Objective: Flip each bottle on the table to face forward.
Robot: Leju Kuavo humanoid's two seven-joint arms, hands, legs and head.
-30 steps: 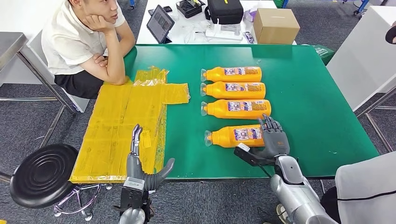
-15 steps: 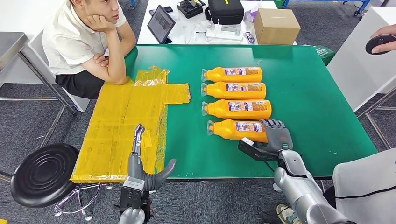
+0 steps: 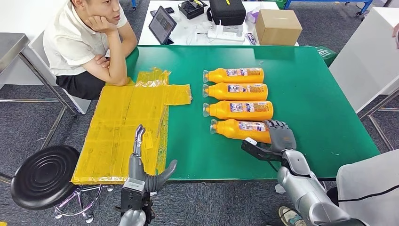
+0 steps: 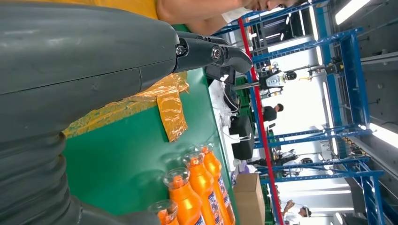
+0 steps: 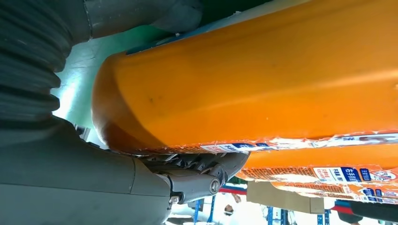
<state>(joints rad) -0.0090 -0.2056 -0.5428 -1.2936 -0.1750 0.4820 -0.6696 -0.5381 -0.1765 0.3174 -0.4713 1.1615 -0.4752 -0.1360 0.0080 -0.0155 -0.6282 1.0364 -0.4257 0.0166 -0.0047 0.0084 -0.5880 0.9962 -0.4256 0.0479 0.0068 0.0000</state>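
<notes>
The green table (image 3: 306, 94) fills the middle of the head view, with a yellow taped sheet (image 3: 127, 127) spread over its left part. A person (image 3: 84, 42) sits at the upper left, leaning on the table's corner, in the same pose as a second ago. At the upper edge a white table carries a cardboard box (image 3: 277, 26) and a black case (image 3: 227, 10).

Four orange bottles lie on their sides in a column at the centre, caps to the left. The top three (image 3: 237, 92) lie as before, labels up. The nearest bottle (image 3: 240, 129) has shifted: a second ago it lay lower in the frame, apart from the third; now it sits higher, close under the third, slightly tilted with its base lower, its label turned upward.

The right hand (image 3: 277, 139) grips this bottle at its base, fingers curled over the top and thumb (image 3: 256, 149) beneath; it is at about the same place in the frame as before. The right wrist view shows the orange body (image 5: 263, 79) pressed against the palm.

The left hand (image 3: 143, 165) stays at the lower centre by the table's near edge, fingers straight, thumb spread, holding nothing.
</notes>
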